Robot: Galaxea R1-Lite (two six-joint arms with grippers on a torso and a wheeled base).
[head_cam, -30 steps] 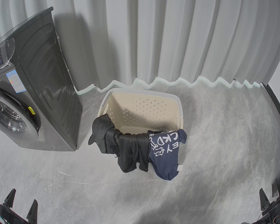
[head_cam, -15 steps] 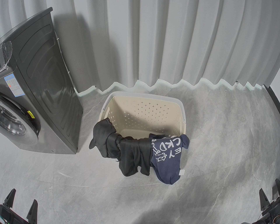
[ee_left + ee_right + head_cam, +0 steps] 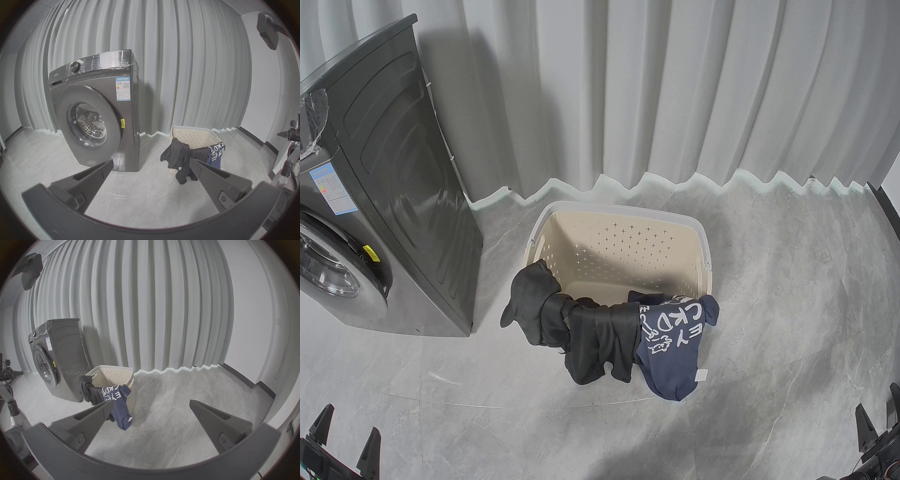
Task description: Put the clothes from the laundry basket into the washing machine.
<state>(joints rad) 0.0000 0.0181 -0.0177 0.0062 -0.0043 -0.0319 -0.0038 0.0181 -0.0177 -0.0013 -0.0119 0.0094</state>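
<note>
The cream laundry basket (image 3: 619, 208) stands on the grey floor (image 3: 787, 294), in front of the white curtain (image 3: 675, 94) and near the dark grey washing machine (image 3: 400, 187), on its right side. Two clothes hang over the near rim of the basket, partly inside and mostly outside. One is a black garment (image 3: 584, 331) on the side of the machine. The other is a navy shirt (image 3: 672, 353) with white letters, and it touches the black one. The round front door (image 3: 87, 125) of the machine shows the metal drum behind it. The left end effector (image 3: 150, 165) is raised and well apart from the basket; it is released, with fingers spread and nothing between them. The right end effector (image 3: 151, 403) is also released and carries nothing, well apart from the clothes.
</note>
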